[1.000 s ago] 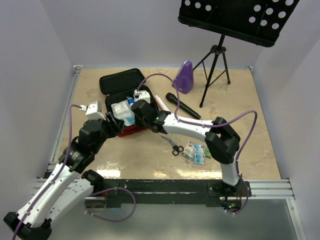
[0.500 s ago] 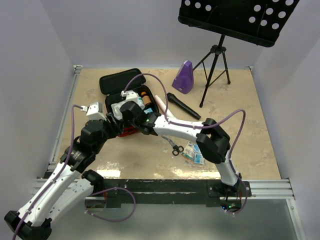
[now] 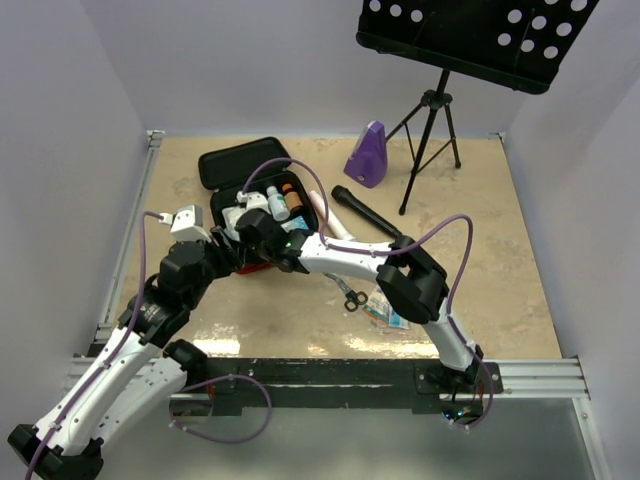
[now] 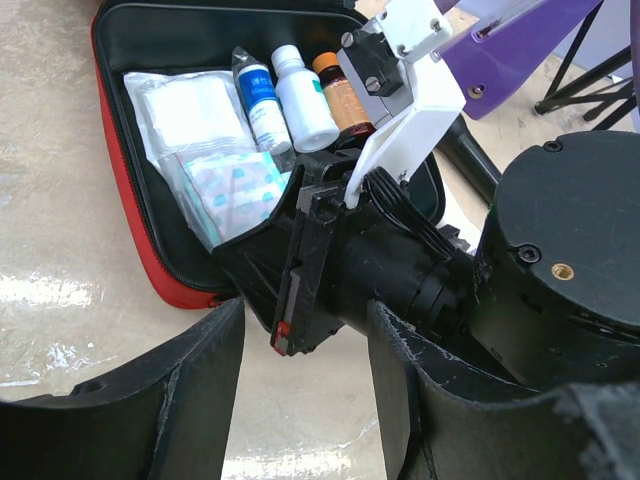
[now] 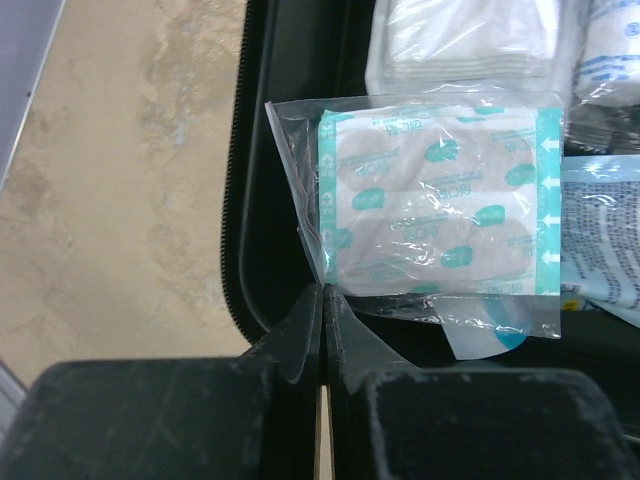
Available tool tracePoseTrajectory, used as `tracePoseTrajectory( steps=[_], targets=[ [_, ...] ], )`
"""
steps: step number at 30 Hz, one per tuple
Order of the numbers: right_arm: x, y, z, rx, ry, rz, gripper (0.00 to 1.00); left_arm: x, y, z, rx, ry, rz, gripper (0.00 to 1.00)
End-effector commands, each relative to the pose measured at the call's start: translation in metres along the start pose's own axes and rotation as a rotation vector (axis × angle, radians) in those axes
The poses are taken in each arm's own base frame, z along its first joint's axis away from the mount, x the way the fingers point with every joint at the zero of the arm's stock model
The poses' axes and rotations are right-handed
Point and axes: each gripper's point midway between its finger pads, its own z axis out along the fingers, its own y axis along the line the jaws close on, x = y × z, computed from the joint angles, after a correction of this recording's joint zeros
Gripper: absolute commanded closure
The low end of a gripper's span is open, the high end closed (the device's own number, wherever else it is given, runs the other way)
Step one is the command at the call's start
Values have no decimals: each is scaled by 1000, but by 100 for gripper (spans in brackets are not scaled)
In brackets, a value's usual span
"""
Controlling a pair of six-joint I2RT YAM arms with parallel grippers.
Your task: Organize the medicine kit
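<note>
Worktop (image 3: 480,250) in mottled beige carries everything. A black music stand (image 3: 470,35) rises over its far right corner.

The medicine kit (image 3: 238,162) lies open near the far left corner. Its black-lined lid is thrown back toward the far edge and its red-rimmed tray lies on the near side.

The right arm stretches across from the near right. The right end effector (image 5: 322,300) is inside the tray, by its left wall. Its fingers are pressed tight together, and the tips meet the near corner of a clear bandage packet (image 5: 435,205). Whether they actually pinch the film cannot be told.

The left end effector (image 4: 305,310) hangs just off the tray's near edge. Its fingers stand partly apart and hold nothing, and the red rim and the other arm's wrist lie directly ahead of them.

A purple metronome (image 3: 368,155) stands at the far edge, right of the lid. A black microphone (image 3: 365,211) lies between the kit and the stand's legs.

Deeper in the tray sit a white gauze pad (image 4: 190,105), a plastic-wrapped roll and two small bottles (image 4: 303,95) side by side.

Scissors (image 3: 350,292) and a few loose sachets (image 3: 385,308) lie toward the near edge, partly under the right arm.
</note>
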Motion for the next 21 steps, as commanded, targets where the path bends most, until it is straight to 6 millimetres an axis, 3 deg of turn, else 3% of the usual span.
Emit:
tracePoseTrajectory(
  steps=[1, 7, 15, 21],
  targets=[
    [-11, 29, -4, -107, -10, 36, 100, -2, 2, 0, -8, -13, -8, 44],
    [0, 37, -2, -158, 38, 54, 98, -1, 3, 0, -13, -11, -8, 44],
    [-4, 31, -11, -126, 32, 48, 54, 3, 6, 1, -19, -3, 3, 43],
    [-22, 29, -33, -116, -16, 44, 46, 1, 5, 0, -17, -8, 9, 43]
  ],
)
